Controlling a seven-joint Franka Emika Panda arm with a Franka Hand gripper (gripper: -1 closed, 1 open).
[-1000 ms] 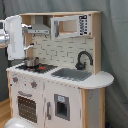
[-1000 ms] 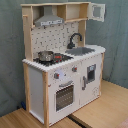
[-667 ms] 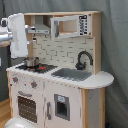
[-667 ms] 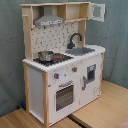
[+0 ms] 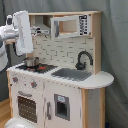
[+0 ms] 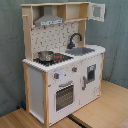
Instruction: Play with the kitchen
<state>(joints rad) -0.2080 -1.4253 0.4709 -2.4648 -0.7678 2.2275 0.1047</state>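
The kitchen (image 5: 60, 75) fills the centre of both exterior views, a tall white and light-wood toy unit standing on a wooden floor (image 6: 100, 110) in front of a grey curtain (image 5: 115, 45). In the first exterior view the arm (image 5: 22, 32) sits at the upper left of the frame, a white link hanging in front of the stove side; its fingers show to the right of the link, close together, so the gripper is closed or nearly so, and the second exterior view shows no arm at all. A small metal pot (image 6: 45, 55) sits on the stove (image 6: 52, 59) at centre left of the second exterior view, with red burner marks beside it. The black faucet (image 5: 83, 59) curves over the sink (image 5: 71, 74) right of centre in the first exterior view. The oven door (image 6: 64, 95) with its knobs (image 6: 56, 76) is at lower centre of the second exterior view, and the grey hood (image 6: 48, 19) at the upper left. Risks, as a judgement: the arm hangs out in front of the kitchen at hood height, so a reach inward could knock the pot off the stove or clip the hood's edge. The unit looks light and freestanding, so a hard push or a pull on the door could shift or tip it. The task is loose and no target is clear yet.
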